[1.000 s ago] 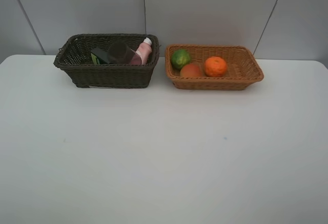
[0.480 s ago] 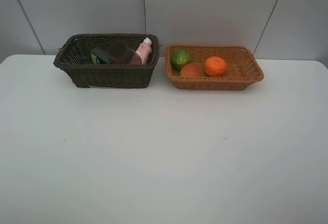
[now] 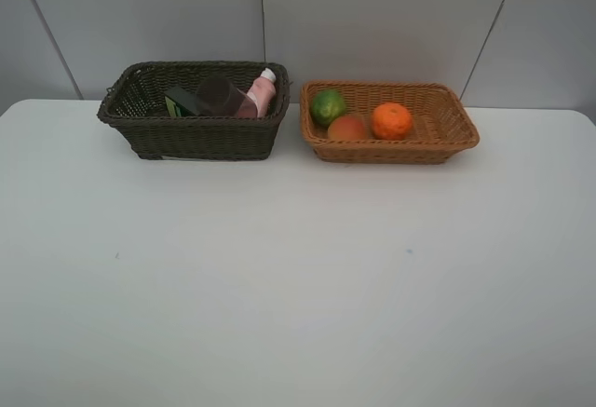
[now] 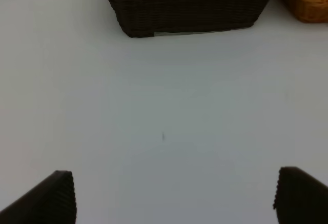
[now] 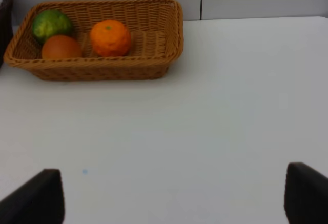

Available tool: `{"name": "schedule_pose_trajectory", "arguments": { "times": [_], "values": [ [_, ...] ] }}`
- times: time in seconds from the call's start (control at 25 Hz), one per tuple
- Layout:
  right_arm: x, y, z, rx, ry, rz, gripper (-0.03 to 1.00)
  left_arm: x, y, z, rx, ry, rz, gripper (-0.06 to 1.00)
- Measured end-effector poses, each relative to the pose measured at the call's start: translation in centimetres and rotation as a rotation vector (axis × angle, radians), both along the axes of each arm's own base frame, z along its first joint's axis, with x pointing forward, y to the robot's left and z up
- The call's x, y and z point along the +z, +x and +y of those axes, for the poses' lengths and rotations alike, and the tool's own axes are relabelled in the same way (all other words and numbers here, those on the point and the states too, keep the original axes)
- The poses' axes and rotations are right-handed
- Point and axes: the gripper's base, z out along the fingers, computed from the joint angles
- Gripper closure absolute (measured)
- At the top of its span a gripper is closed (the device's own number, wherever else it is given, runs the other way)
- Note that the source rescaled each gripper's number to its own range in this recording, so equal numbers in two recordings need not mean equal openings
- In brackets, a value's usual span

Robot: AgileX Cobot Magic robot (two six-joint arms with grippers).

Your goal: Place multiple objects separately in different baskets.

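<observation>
**Both baskets filled, both end effectors released over bare desk**

From the high camera, two baskets are sitting side by side at the far edge of the white desk (image 3: 298,277), close together but not touching. The dark brown basket (image 3: 196,135) on the left is holding the pink bottle (image 3: 262,92) leaning in its right corner, the purple cup (image 3: 220,96) beside it, and the pump bottle (image 3: 180,102) showing its green label. The tan basket (image 3: 447,132) on the right is carrying the green fruit (image 3: 328,106) in its far left corner, the peach (image 3: 347,128) just in front of it, and the orange (image 3: 392,120) just right of the peach. No arm is showing in this view.

In the left wrist view, the left end effector (image 4: 174,196) is hanging released, its two dark fingers (image 4: 59,196) standing wide apart over bare desk, with the dark basket well ahead of it.

In the right wrist view, the right end effector (image 5: 174,193) is also standing released and grasping nothing, fingers spread wide, with the tan basket and its three fruits lying well ahead
</observation>
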Motion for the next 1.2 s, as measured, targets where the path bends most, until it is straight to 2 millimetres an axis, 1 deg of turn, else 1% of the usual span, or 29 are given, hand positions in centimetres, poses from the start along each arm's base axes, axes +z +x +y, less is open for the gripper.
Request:
{"name": "schedule_pose_trajectory", "arguments": {
  "times": [1.2],
  "values": [
    [0.0,0.0,0.0,0.0,0.0,0.0,0.18,-0.03,0.02,0.18,0.013,0.019,0.0,-0.06]
  ]
}}
